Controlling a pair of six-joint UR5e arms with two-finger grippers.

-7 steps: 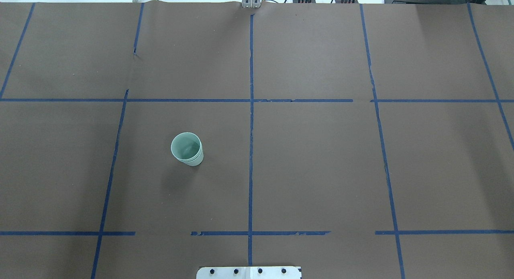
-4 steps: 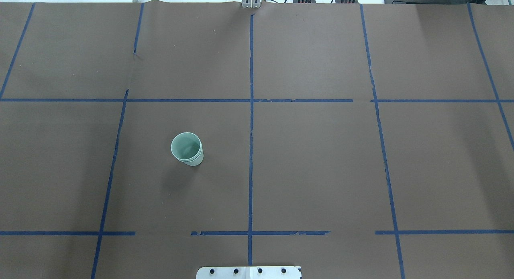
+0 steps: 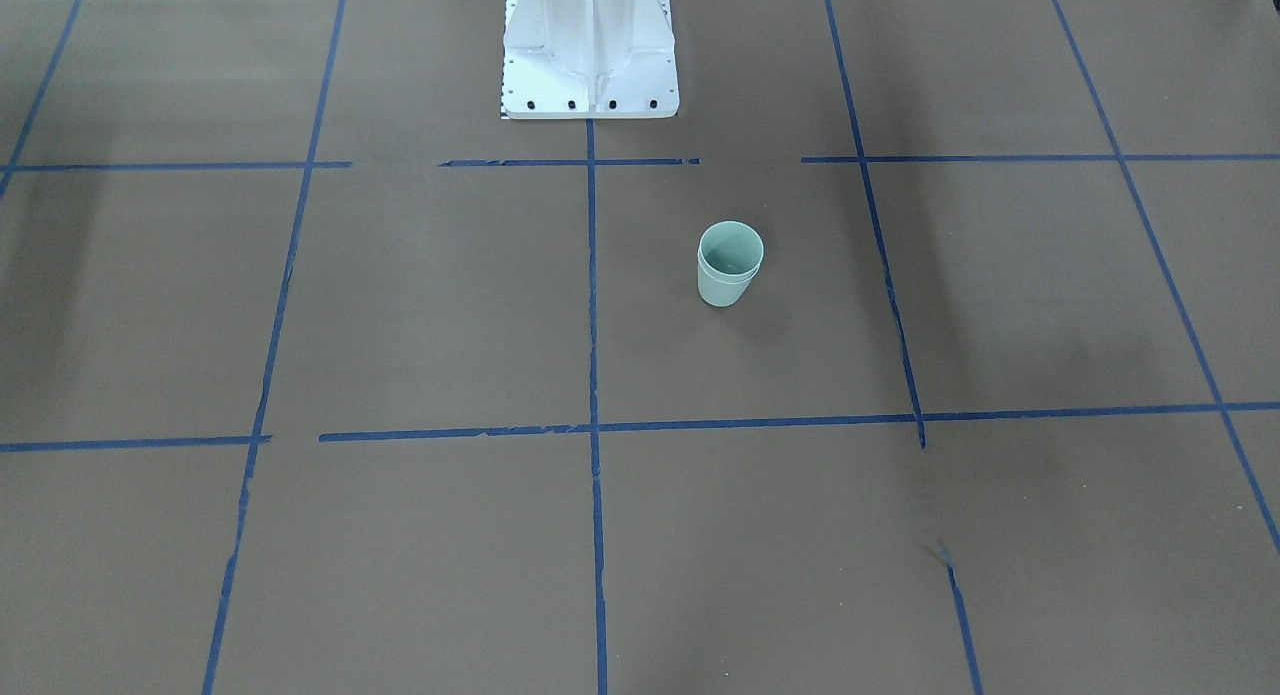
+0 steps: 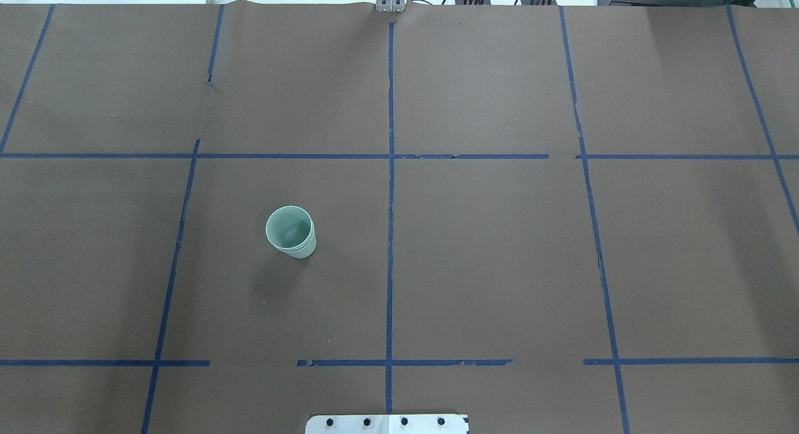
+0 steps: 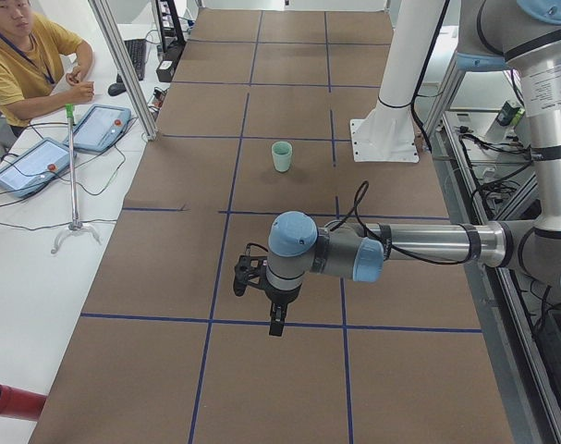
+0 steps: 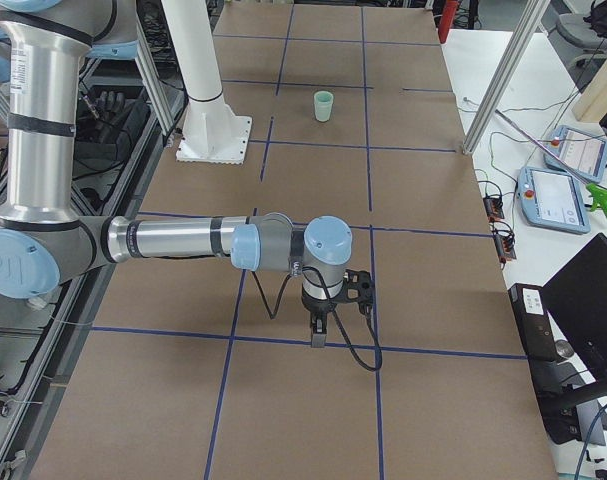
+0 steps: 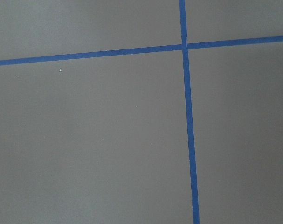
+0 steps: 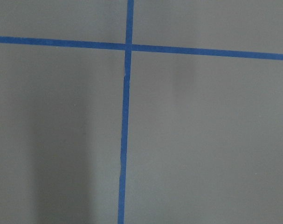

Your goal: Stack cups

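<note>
The two pale mint-green cups (image 4: 290,232) stand nested, one inside the other, upright on the brown table left of the centre tape line. The stack also shows in the front view (image 3: 730,265), the left side view (image 5: 281,156) and the right side view (image 6: 324,106). My left gripper (image 5: 275,324) shows only in the left side view, pointing down over the table, far from the cups. My right gripper (image 6: 319,340) shows only in the right side view, likewise far off. I cannot tell whether either is open or shut. Both wrist views show only brown paper and blue tape.
The white robot base (image 3: 590,45) stands at the table's edge near the cups. Blue tape lines (image 4: 390,234) grid the brown paper. An operator (image 5: 30,65) sits by tablets (image 5: 26,166) on a side table. Metal frame posts (image 6: 508,75) rise at the table's far side.
</note>
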